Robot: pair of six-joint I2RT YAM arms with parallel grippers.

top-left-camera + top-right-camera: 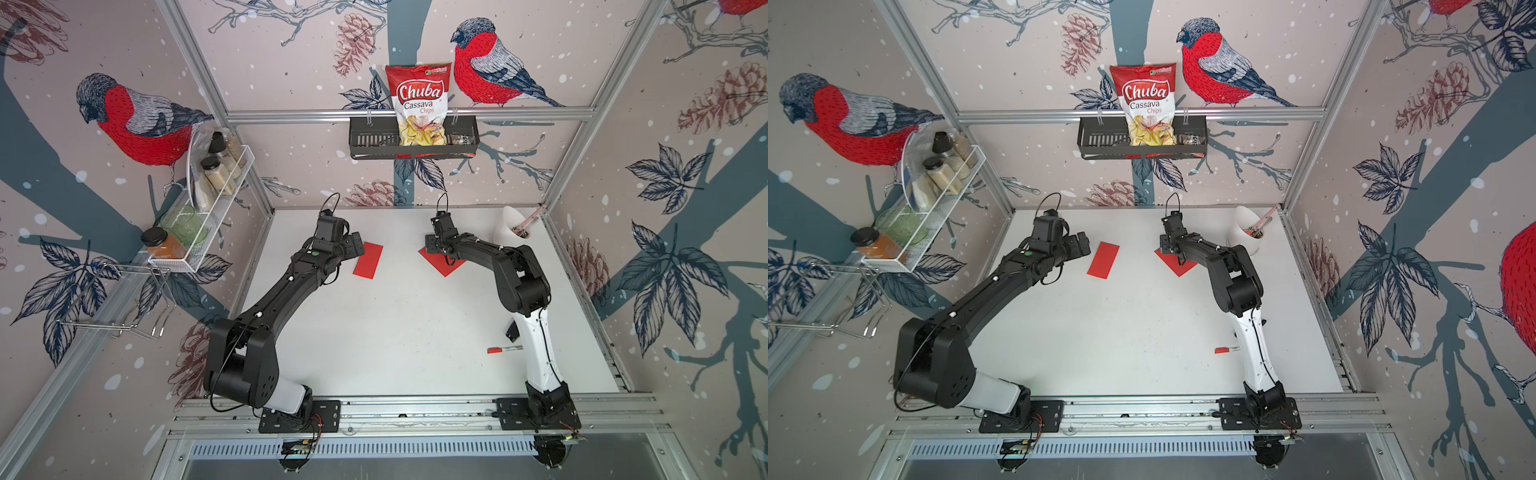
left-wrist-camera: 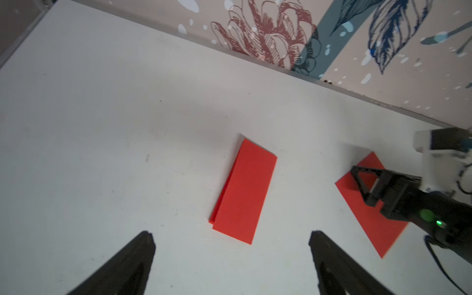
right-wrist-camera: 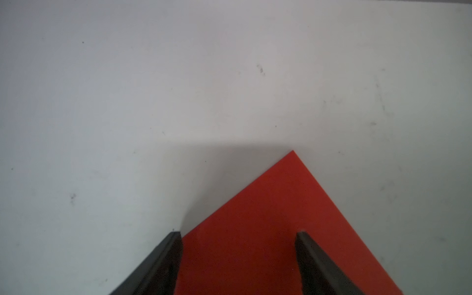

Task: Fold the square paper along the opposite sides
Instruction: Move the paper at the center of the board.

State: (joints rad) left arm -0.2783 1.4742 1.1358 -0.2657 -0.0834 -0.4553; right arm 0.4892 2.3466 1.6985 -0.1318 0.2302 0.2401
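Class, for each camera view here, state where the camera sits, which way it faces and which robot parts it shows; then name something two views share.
Top views: high over the base rail, looking down on the white table; both arms show.
Left wrist: behind the open left gripper, facing the folded red paper and the back wall; the right gripper shows too.
Right wrist: behind the open right gripper, looking down on a corner of the unfolded red square paper.
Shared: both wrist views show that square.
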